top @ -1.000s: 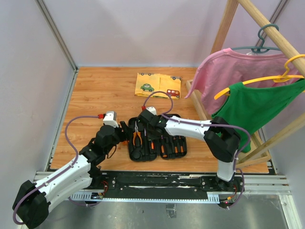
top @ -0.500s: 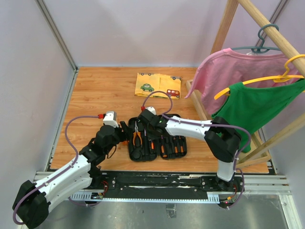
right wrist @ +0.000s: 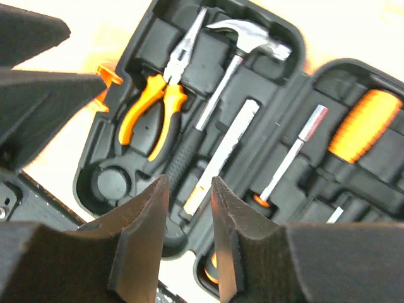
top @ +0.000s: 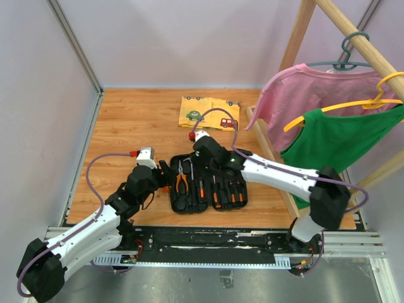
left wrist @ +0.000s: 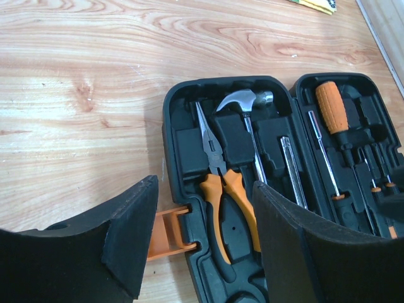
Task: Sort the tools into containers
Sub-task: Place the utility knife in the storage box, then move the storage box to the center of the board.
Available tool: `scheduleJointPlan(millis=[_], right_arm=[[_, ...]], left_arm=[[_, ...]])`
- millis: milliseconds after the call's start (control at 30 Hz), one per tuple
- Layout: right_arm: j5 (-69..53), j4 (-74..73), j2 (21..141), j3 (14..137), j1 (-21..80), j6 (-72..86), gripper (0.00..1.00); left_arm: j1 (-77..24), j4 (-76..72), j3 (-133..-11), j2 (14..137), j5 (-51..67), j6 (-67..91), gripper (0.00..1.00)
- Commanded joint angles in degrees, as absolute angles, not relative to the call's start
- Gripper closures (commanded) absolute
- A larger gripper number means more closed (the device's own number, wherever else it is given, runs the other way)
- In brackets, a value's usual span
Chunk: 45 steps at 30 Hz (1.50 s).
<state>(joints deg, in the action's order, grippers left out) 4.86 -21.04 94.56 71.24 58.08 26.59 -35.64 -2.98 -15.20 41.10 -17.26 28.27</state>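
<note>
The black tool case (top: 242, 203) lies open on the wooden table. In its left half sit the orange-handled pliers (left wrist: 224, 189) and the claw hammer (right wrist: 218, 101). Its right half holds the orange-handled screwdrivers (left wrist: 331, 107), and a steel-shafted one (right wrist: 293, 154) lies beside them. My left gripper (left wrist: 205, 186) is open, low at the case's left edge (left wrist: 167, 126), one finger outside by the orange latch (left wrist: 167, 230), the other over the tray. My right gripper (right wrist: 189, 183) hovers above the case near the hammer's black handle, jaws slightly open with nothing between them. From above, it (top: 213, 161) is over the case's far side.
A yellow cloth printed with cars (top: 209, 113) lies behind the case. A wooden clothes rack (top: 297, 38) stands at the right with a pink shirt (top: 297, 95) and a green shirt (top: 341, 139); its base (top: 268, 148) runs close to the case's right side.
My right gripper has risen off the tray towards its far side and its jaws have parted; its arm swung out to the right. The left arm has not moved.
</note>
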Motion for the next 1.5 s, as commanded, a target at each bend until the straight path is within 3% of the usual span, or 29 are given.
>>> scheduleJointPlan(millis=[0,133,233,433,667,833,1067,1467], right_arm=[[12.27,-20.16,84.72,63.59,57.2,24.12,0.63],[14.28,-20.35,76.79,55.24,55.77,25.02,0.56],[14.42,-20.36,71.42,49.76,54.29,26.71,0.44],[16.04,-20.01,64.26,42.17,52.1,28.45,0.36],[10.83,-19.15,61.18,37.62,44.49,28.52,0.35],[3.16,-16.03,58.59,34.06,37.62,27.9,0.34],[-5.82,-13.55,55.75,30.63,29.06,27.86,0.34],[-8.88,-10.68,56.12,28.25,25.06,30.14,0.33]], left_arm=[[-35.24,-5.18,-14.92,41.02,-17.6,27.42,0.34],[-35.27,-5.04,-14.94,40.88,-17.77,27.51,0.34],[-35.24,-4.55,-15.14,40.77,-17.99,27.91,0.34],[-35.24,5.57,-18.2,38.99,-20.77,34.24,0.32],[-35.24,13.87,-18.58,34.45,-18.09,41.14,0.25],[-35.24,11.33,-16.17,33.13,-13.29,43.09,0.23],[-35.24,3.01,-14.3,40.48,-7.66,43.79,0.22],[-35.24,-5.8,-13.24,49.4,-1.87,42.85,0.26]])
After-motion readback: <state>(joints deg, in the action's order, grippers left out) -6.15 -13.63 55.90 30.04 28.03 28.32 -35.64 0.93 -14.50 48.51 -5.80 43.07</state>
